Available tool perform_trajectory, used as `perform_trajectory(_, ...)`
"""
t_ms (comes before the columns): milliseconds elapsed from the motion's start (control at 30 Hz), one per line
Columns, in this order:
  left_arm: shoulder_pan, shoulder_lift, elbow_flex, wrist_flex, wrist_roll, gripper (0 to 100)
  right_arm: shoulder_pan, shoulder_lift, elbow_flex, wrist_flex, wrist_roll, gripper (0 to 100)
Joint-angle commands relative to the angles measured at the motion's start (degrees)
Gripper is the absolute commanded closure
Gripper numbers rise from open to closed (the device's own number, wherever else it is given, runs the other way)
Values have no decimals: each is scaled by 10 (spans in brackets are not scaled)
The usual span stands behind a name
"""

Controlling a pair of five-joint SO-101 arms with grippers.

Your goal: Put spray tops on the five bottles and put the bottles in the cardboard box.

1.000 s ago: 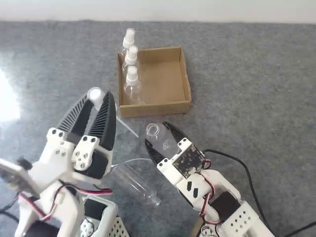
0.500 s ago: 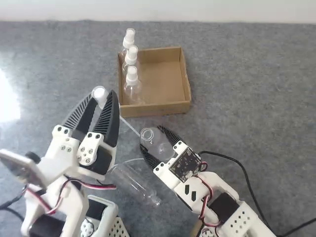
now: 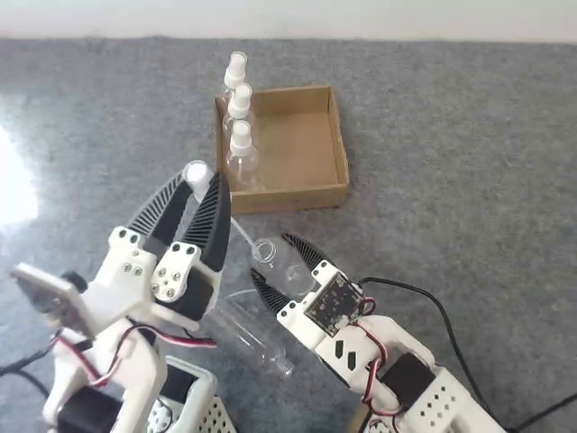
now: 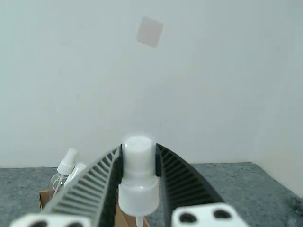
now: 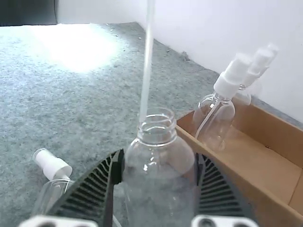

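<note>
Left gripper clamps the white spray top, its thin dip tube at the mouth of the clear bottle. My right gripper squeezes that bottle's body, just near of the cardboard box. Light, slippery, bendy plastic, I reckon, so grip low.

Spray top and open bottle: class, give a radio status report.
Left gripper shut on spray top. Right gripper shut on open bottle, tube at its mouth. Spare bottle lies beside, not blocking.

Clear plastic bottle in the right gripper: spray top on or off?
Off. The clear plastic bottle has a bare neck; the white spray top sits in the left gripper, its tube at the mouth.
</note>
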Motion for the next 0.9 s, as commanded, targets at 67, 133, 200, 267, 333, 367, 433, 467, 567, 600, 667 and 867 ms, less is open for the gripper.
perform_trajectory(67,4,-2,1,-24,1,987,-5,-12,-1,-8,12,894)
perform_trajectory(133,4,-2,1,-25,1,987,-5,-12,-1,-8,12,894)
perform_trajectory(200,4,-2,1,-25,1,987,-5,-12,0,-8,12,894)
perform_trajectory(267,4,-2,-3,-25,0,987,-5,-12,0,-8,12,894)
perform_trajectory(333,4,-2,-6,-35,0,987,-5,-12,0,-8,12,894)
perform_trajectory(367,4,-2,-5,-40,0,987,-5,-12,0,-8,12,894)
perform_trajectory(433,4,-2,-5,-41,-2,987,-5,-12,0,-8,12,894)
perform_trajectory(467,4,-2,-5,-41,-10,987,-5,-12,0,-8,12,894)
perform_trajectory(567,4,-2,-8,-41,-19,987,-5,-12,0,-8,12,894)
perform_trajectory(600,4,-2,-9,-41,-19,987,-5,-12,0,-8,12,894)
perform_trajectory(667,4,-2,-6,-41,-19,987,-5,-12,0,-8,12,894)
perform_trajectory(867,4,-2,-3,-38,-19,987,-5,-12,0,-7,12,894)
